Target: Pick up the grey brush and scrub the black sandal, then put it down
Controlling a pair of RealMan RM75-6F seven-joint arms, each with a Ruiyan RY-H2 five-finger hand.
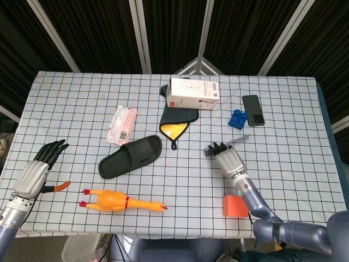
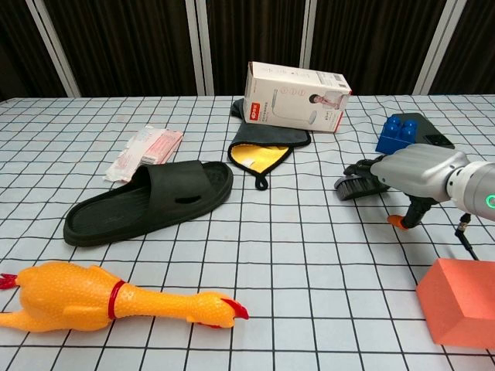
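The grey brush lies low at the table right of centre, its handle pointing up and to the right in the head view. My right hand is over it, fingers laid across the brush head. The thumb, orange-tipped, points down at the table, apart from the brush. Whether the hand still grips it is unclear. The black sandal lies well to the left of the brush, untouched. My left hand rests at the table's left edge, fingers spread and holding nothing.
A yellow rubber chicken lies in front of the sandal. A red block sits just before my right hand. A white box, a grey-yellow cloth, blue blocks, a phone and a pink packet lie behind.
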